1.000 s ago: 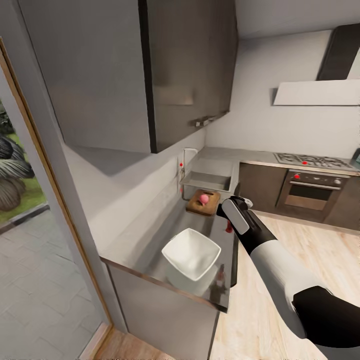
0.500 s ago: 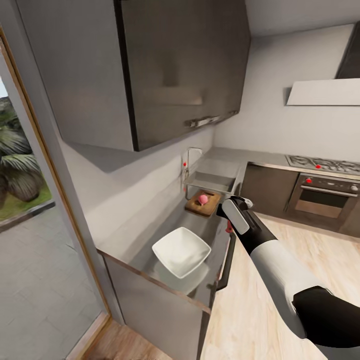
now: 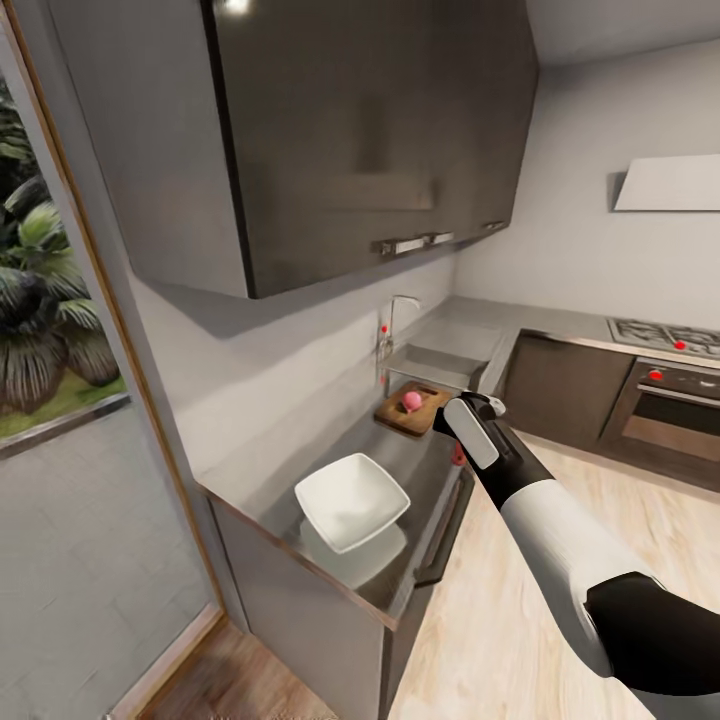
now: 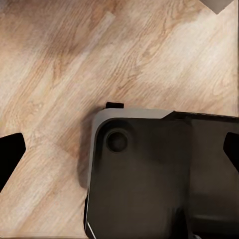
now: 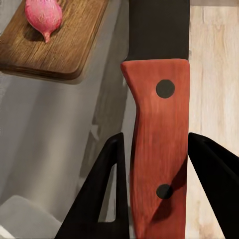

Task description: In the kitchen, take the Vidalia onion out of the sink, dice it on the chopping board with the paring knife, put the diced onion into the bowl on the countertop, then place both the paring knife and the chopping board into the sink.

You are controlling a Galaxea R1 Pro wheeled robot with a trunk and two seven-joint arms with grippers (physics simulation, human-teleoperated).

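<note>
1. The kitchen has dark glossy wall cabinets (image 3: pixel 370 130) overhead, a white backsplash, a light wood plank floor (image 3: pixel 600 530), and a hob and oven (image 3: pixel 665 395) on the far wall, off to the right of the right gripper (image 3: pixel 462 415).
2. The grey countertop (image 3: pixel 400 470) runs from a glass door with palms outside, at the near left, to the sink (image 3: pixel 440 362), which lies just beyond the gripper under a chrome faucet (image 3: pixel 395 315).
3. Against a second ago, the whole head picture has swung: more of the wall cabinets and garden show, and the oven sits nearer the right edge. The arm keeps its pose.
4. The bowl (image 3: pixel 352 500) stands on the countertop, nearer the robot than the gripper and to its left; it holds nothing.
5. The chopping board (image 3: pixel 410 410) lies just left of the gripper, between bowl and sink, with the pink onion (image 3: pixel 411 401) whole on top.
6. The right gripper's fingers (image 5: pixel 107 184) are closed on the red handle of the paring knife (image 5: pixel 159 149), held beside the counter's front edge, blade pointing away.
7. The left gripper (image 4: pixel 119 149) hangs over the floor and the robot's dark base (image 4: pixel 159 174), fingertips spread wide, holding nothing.
</note>
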